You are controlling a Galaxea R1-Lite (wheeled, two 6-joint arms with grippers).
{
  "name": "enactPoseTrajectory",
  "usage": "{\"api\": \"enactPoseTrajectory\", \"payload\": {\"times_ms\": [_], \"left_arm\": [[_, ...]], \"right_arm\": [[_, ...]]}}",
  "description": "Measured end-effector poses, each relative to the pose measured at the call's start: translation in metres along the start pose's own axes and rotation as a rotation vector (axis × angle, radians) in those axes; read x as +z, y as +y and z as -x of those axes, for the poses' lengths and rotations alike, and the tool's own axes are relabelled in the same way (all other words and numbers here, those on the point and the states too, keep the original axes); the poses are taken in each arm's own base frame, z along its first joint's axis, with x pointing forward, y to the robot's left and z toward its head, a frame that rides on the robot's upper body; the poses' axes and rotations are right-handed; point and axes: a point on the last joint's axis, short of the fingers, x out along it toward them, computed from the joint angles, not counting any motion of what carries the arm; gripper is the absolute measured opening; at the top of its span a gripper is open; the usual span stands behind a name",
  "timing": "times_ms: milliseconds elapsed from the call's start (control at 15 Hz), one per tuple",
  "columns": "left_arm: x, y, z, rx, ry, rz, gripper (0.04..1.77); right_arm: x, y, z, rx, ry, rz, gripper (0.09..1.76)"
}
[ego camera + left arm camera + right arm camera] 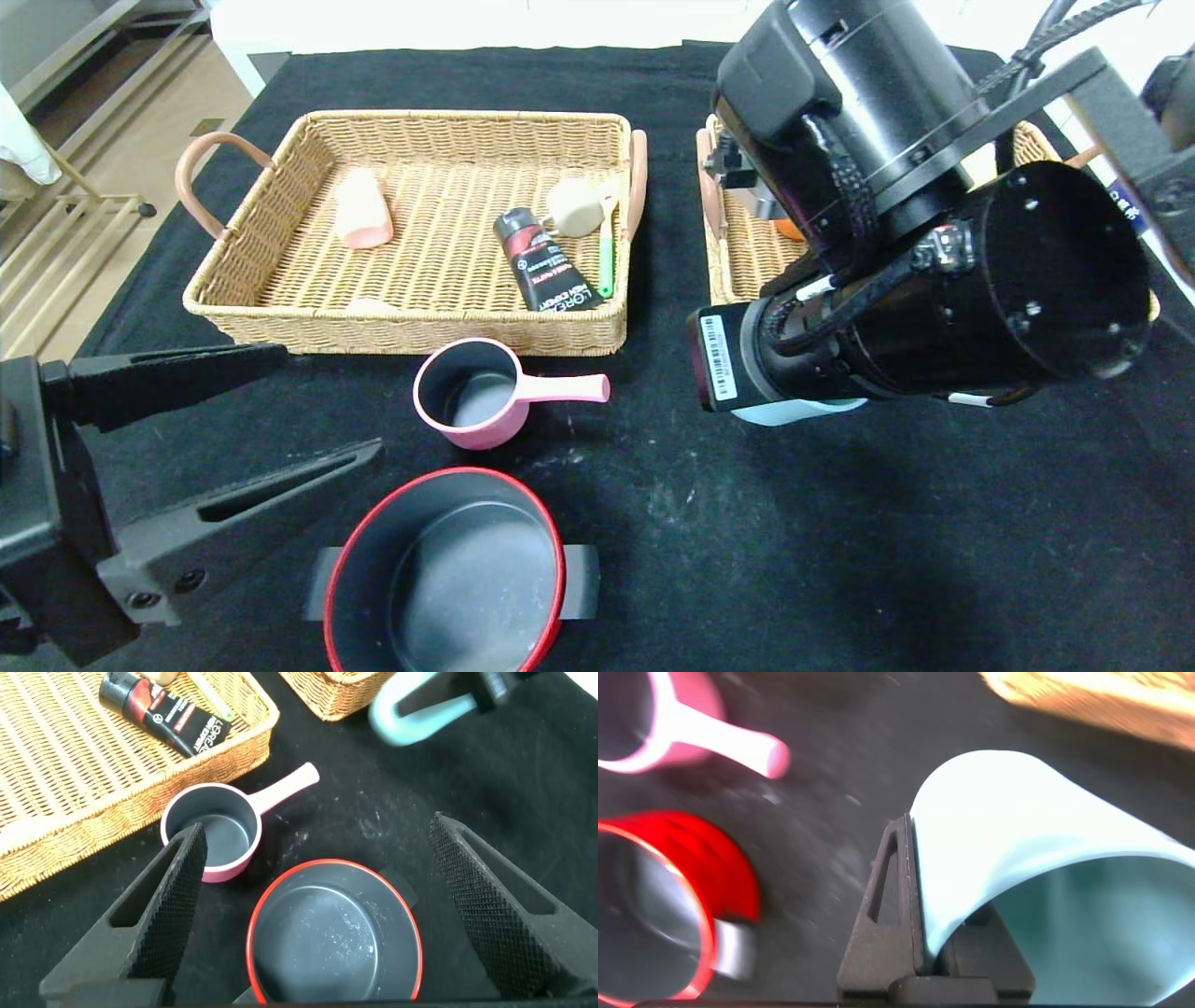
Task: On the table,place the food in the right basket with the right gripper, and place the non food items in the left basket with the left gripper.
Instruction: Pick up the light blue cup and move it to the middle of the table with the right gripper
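Observation:
My right gripper (920,835) is shut on the wall of a light blue cup (1018,831) and holds it above the black table, in front of the right basket (738,252). In the head view only the cup's edge (794,411) shows under the right arm. It also shows in the left wrist view (411,714). My left gripper (322,403) is open and empty, well above the table at the front left, to the left of a red-rimmed pot (448,569). A pink saucepan (471,392) stands just behind the pot. Both show between the left fingers (177,887) in the left wrist view.
The left basket (411,322) holds a pink cup (362,210), a black tube (544,261), a cream cup (574,207) and a green-handled spoon (605,261). Something orange (789,227) lies in the right basket, mostly hidden by the arm.

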Motion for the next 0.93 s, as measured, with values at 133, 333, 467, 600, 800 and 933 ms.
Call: {"api": "enactPoseTrajectory", "payload": {"times_ms": [133,333,467,600,800,933], "left_arm": [[0.000,0.000,0.000,0.000,-0.001,-0.001,1.72],[0.001,0.000,0.001,-0.001,-0.006,-0.003,1.72],[0.001,0.000,0.002,0.000,-0.011,-0.003,1.72],[0.002,0.000,0.002,0.002,-0.016,-0.003,1.72],[0.003,0.000,0.004,0.004,-0.022,-0.004,1.72],[0.003,0.000,0.005,0.005,-0.026,-0.004,1.72]], "right_arm": [[0.000,0.011,-0.009,0.025,-0.028,-0.004,0.20],[-0.006,0.022,-0.021,0.028,-0.013,0.018,0.20],[-0.008,0.028,-0.026,0.037,-0.017,0.021,0.20],[-0.008,0.032,-0.031,0.042,-0.025,0.024,0.20],[-0.008,0.033,-0.041,0.038,-0.033,0.012,0.20],[-0.008,0.032,-0.048,0.028,-0.028,0.001,0.20]]}}
